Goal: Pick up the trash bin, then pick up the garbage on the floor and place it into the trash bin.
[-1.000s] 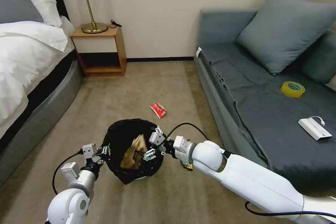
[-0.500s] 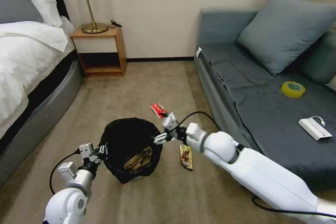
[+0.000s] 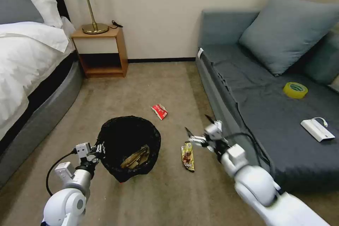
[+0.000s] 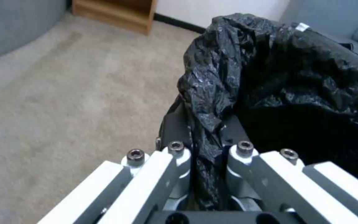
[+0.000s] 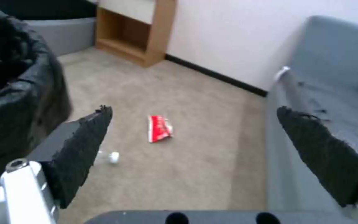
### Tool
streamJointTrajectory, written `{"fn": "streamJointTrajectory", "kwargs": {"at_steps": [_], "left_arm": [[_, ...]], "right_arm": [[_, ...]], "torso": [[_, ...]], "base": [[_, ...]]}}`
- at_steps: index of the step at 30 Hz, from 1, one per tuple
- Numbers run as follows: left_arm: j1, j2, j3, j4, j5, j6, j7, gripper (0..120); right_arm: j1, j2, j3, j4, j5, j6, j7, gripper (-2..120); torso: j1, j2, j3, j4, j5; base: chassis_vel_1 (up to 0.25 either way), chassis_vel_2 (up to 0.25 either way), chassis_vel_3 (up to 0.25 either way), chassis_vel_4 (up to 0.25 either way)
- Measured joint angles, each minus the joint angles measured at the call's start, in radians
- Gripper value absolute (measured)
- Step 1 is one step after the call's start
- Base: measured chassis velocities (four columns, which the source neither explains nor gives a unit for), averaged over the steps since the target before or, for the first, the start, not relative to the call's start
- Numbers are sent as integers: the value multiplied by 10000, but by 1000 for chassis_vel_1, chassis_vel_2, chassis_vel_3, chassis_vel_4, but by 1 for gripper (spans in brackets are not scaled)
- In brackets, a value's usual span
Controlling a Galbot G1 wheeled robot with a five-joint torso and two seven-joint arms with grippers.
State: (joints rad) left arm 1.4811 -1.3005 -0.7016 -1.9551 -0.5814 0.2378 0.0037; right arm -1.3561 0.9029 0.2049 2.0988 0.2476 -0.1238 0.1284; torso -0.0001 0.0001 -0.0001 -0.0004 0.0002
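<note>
The bin (image 3: 129,146), black-bagged, holds brown paper; the left pincer (image 4: 206,149) clamps its rim. The right pincer (image 3: 199,130) gapes wide; its wrist view shows a bottle (image 5: 107,156).

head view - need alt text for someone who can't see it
The left gripper holds the rim of the trash bin, which has crumpled brown paper inside. The open right gripper hovers above a yellow-brown wrapper on the carpet; a red wrapper lies farther off.
</note>
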Motion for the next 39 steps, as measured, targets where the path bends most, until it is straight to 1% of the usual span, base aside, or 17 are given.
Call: {"fn": "streamJointTrajectory", "kwargs": {"at_steps": [1,2,3,7,10,18,24,30,32,39], "left_arm": [[8,-18,-134,77,102,-57,46,6],[24,-24,-207,122,127,-73,63,6],[24,-24,-207,122,127,-73,63,6],[50,11,-442,160,144,-106,86,6],[50,58,-543,140,121,-106,90,6],[72,73,-642,-15,78,-107,89,6],[130,-65,-734,-149,32,-153,61,6],[195,-129,-905,-219,9,-217,55,6],[206,-209,-987,-300,-105,-225,12,6],[212,-269,-1091,-334,55,-315,-9,6]], "right_arm": [[-880,274,643,302,-353,121,-85,100],[-1201,408,842,387,-525,175,-106,100],[-1201,408,842,387,-525,175,-106,100],[-2093,874,1249,578,-1182,478,-250,100],[-2324,995,1348,671,-1318,535,-375,100],[-2456,1104,1517,819,-1336,572,-636,100],[-2581,1086,1538,863,-1278,605,-784,100],[-2586,1074,1485,867,-1280,625,-820,100],[-2580,1089,1477,868,-1280,632,-829,100],[-2611,1079,1497,892,-1278,669,-898,100]], "torso": [[0,0,0,1,-1],[0,0,0,3,-2],[0,0,0,3,-2],[0,0,0,3,-1],[0,0,0,2,-3],[0,0,0,4,-3],[0,0,0,4,-2],[1,-2,1,4,-2],[0,-2,1,4,-1],[0,-2,1,4,-2]], "base": [[0,0,0,0],[0,0,0,0],[0,0,0,0],[0,0,0,0],[0,0,0,0],[0,0,0,0],[0,0,0,0],[0,0,0,0],[0,0,0,0],[0,0,0,0]]}}
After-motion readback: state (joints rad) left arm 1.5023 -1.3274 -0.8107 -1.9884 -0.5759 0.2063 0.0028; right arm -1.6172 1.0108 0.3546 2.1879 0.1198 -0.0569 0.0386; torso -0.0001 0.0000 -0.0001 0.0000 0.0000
